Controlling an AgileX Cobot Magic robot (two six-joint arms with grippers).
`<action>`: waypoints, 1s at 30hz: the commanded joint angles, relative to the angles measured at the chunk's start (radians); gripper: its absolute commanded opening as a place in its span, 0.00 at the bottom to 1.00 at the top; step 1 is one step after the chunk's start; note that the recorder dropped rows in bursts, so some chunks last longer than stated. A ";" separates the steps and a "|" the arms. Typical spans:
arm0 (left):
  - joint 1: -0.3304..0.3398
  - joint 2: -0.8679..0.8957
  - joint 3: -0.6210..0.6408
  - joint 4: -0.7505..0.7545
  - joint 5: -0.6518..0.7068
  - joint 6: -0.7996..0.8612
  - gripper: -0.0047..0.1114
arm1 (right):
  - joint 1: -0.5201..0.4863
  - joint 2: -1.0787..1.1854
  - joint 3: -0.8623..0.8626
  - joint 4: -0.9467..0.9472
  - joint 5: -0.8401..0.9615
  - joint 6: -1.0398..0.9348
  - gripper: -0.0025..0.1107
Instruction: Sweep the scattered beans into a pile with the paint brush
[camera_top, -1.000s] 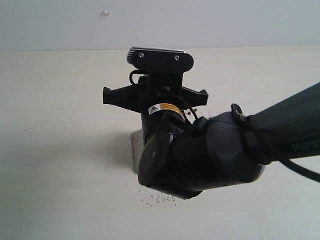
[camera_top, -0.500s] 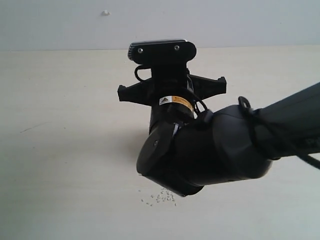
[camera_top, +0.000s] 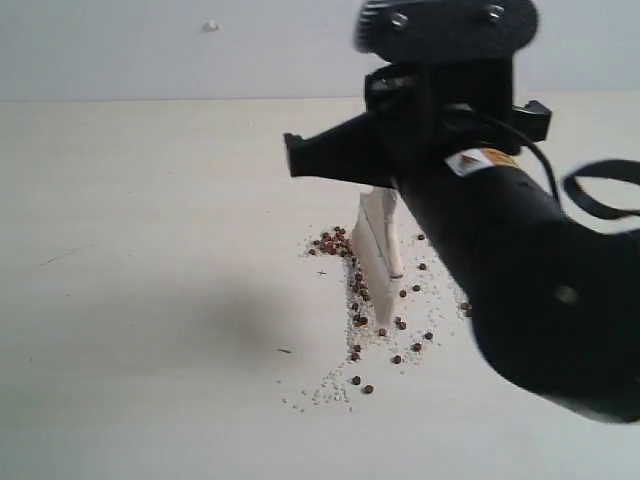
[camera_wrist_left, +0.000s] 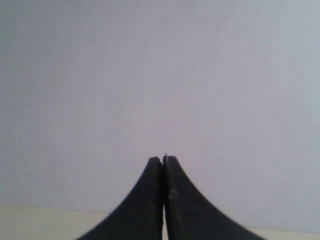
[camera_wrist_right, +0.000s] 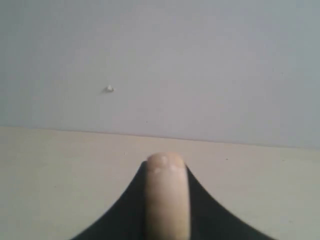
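Roughly halfway, I'd say. Right pincer (camera_wrist_right: 166, 170) is clamped narrow on the brush (camera_top: 380, 250) handle, with the bristles lifted clear of the counter (camera_top: 150, 250). Beans (camera_top: 357, 292) sit in a loose ridge on the counter, plus a clump at one end. Strays and white grains (camera_top: 322, 394) on the other side are not gathered yet. Left pincer (camera_wrist_left: 163, 160) is fully closed, empty. Versus a second ago, my arm has lifted and swung aside, uncovering the brush and beans it hid.
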 joint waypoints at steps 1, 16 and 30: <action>0.002 -0.001 0.004 -0.008 0.002 0.003 0.04 | -0.008 -0.157 0.204 -0.237 0.020 0.152 0.02; 0.002 -0.001 0.004 -0.008 0.002 0.003 0.04 | -0.008 -0.385 0.499 -1.084 0.064 0.580 0.02; 0.002 -0.001 0.004 -0.008 0.002 0.003 0.04 | -0.008 -0.352 0.499 -1.394 0.080 0.741 0.02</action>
